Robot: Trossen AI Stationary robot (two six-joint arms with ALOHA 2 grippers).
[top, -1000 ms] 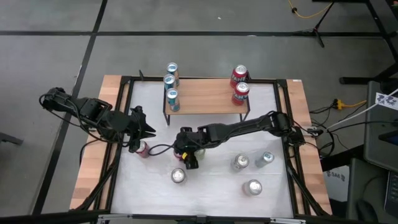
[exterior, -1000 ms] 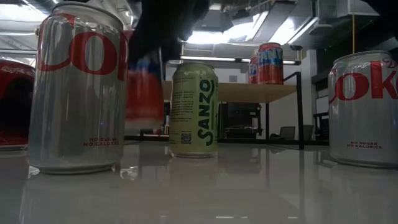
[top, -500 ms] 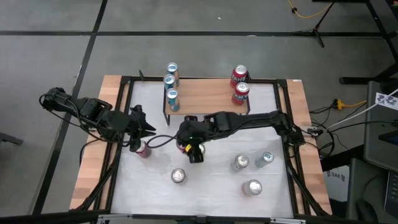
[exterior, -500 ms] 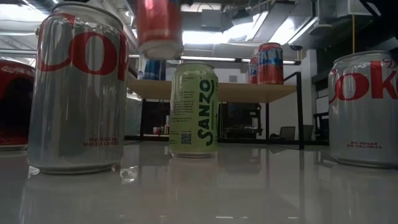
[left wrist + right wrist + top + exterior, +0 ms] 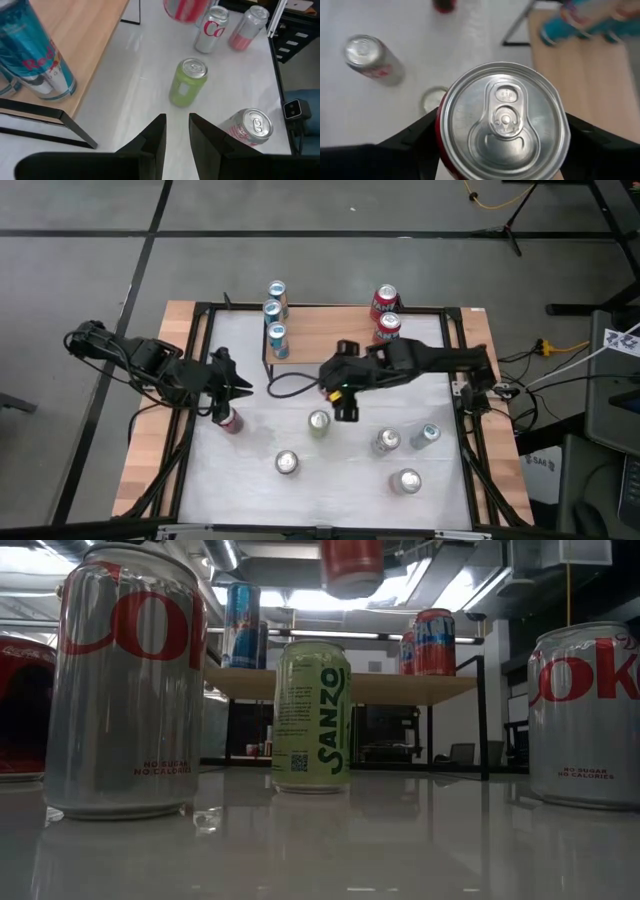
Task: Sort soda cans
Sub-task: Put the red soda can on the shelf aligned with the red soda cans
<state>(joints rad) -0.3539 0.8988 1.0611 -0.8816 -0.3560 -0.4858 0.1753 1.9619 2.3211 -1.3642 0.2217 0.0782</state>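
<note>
My right gripper [image 5: 338,388] is shut on a red soda can [image 5: 502,117], held high over the table's middle, in front of the wooden shelf [image 5: 330,335]. The can's bottom shows in the low view [image 5: 352,565]. A pale green can [image 5: 318,423] stands on the table just near of it. My left gripper [image 5: 236,390] hovers at the table's left, fingers a little apart and empty, above another red can [image 5: 230,420]. Three blue cans [image 5: 274,315] and two red cans [image 5: 385,315] stand on the shelf. My right gripper pinches the red can's upper side wall [image 5: 442,125] between its two fingers [image 5: 415,137], one on each side, just under the silver top. The fingers come from above, pointing down. The can hangs upright, lifted clear of the table.
Silver cans stand at the near middle [image 5: 287,463] and near right [image 5: 387,441], [image 5: 406,480], with a light can [image 5: 428,434] beside them. A black frame rail [image 5: 462,360] borders the white table. Cables trail across the table behind both grippers.
My right gripper has risen with the red can and carried it toward the table's right and far side, toward the shelf. The can has gone from a little above the tabletop to well above it. The pale green can, hidden under the arm before, now shows.
</note>
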